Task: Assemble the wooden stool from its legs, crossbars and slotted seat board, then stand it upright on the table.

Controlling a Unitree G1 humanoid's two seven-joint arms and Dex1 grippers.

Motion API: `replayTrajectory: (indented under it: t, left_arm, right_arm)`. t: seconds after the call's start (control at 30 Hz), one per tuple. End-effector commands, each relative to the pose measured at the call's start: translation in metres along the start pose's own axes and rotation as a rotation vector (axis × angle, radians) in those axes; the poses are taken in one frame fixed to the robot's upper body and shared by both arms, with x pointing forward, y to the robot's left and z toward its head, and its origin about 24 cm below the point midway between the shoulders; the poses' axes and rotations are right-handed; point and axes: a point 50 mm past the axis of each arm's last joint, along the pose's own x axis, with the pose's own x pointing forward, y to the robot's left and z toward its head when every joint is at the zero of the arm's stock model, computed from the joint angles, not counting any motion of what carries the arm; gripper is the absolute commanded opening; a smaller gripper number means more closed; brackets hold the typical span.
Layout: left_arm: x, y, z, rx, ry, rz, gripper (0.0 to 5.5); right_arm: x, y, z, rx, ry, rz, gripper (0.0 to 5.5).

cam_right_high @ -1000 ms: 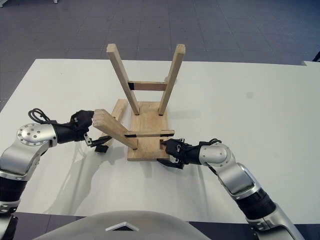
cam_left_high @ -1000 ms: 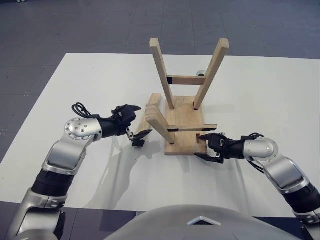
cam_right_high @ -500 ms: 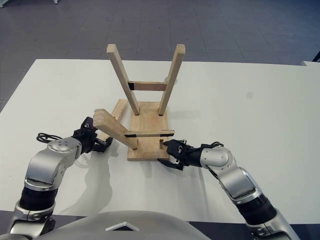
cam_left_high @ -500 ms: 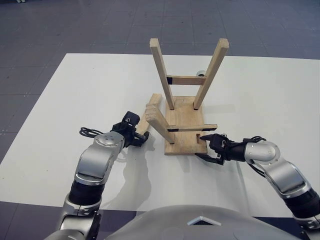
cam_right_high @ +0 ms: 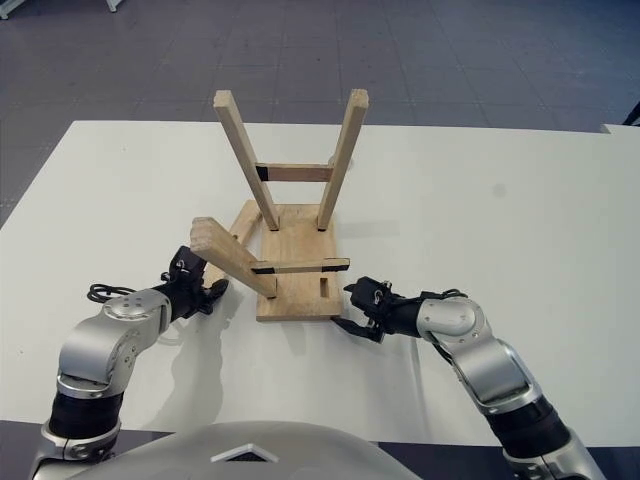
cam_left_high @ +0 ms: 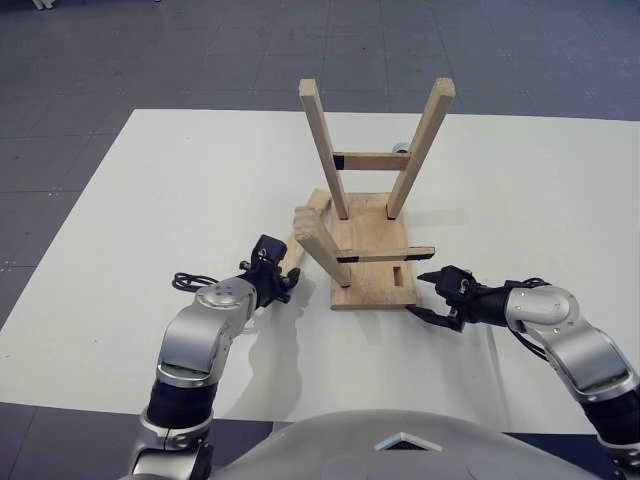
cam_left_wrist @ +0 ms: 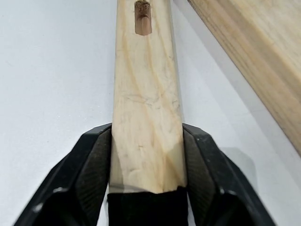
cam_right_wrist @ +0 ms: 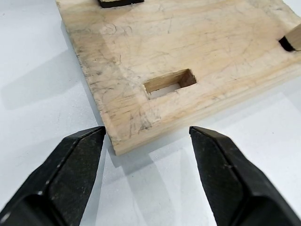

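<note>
Left wrist view: left claw [cam_left_wrist: 146, 130] grips, seemingly, a leg [cam_left_wrist: 146, 80]; right claw [cam_right_wrist: 146, 129] gapes.

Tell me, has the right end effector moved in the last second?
Yes. The right end effector has pulled back toward the robot's right, off the near corner of the seat board that it straddled earlier.

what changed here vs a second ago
The left arm tucked its elbow in and the left gripper closed on the loose leg lying beside the seat board. The right gripper came off the board's near corner and drew back to the robot's right, open. The board and everything fitted to it stayed put.
</note>
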Motion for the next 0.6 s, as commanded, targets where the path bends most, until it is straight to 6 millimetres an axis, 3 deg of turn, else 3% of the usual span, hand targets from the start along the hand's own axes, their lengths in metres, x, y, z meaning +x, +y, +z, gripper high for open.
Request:
replayTrajectory:
  t: [0.03,0.13,0.2,0.27,0.33,0.4,0.47,0.53,0.6]
  left_arm:
    - [0.004,0.021,-0.028,-0.088,0.112,0.129,2.07]
    - [0.002,0.036,-0.022,-0.154,0.055,0.206,2.07]
    - [-0.005,0.056,-0.006,-0.201,-0.046,0.282,2.07]
    - [-0.023,0.09,0.031,-0.209,-0.218,0.36,2.07]
    - [-0.051,0.114,0.075,-0.2,-0.41,0.342,2.07]
    - [-0.08,0.126,0.112,-0.144,-0.562,0.279,2.06]
    - [-0.105,0.127,0.144,-0.084,-0.685,0.169,2.06]
    - [-0.128,0.101,0.178,0.016,-0.83,-0.133,2.06]
    - [-0.141,0.074,0.196,0.125,-0.9,-0.409,2.06]
  right_arm:
    - [-0.019,-0.023,-0.013,0.021,0.076,-0.075,3.28]
    - [-0.044,-0.061,-0.019,0.037,0.109,-0.231,3.28]
    - [-0.069,-0.097,-0.018,0.049,0.107,-0.395,3.28]
    - [-0.099,-0.128,-0.006,0.096,0.031,-0.538,3.28]
    - [-0.122,-0.15,0.021,0.178,-0.153,-0.593,3.28]
    - [-0.133,-0.157,0.056,0.24,-0.364,-0.518,3.28]
    - [-0.141,-0.153,0.091,0.294,-0.576,-0.33,3.28]
    - [-0.147,-0.145,0.135,0.326,-0.812,-0.038,3.28]
    - [-0.144,-0.137,0.168,0.322,-0.919,0.174,3.28]
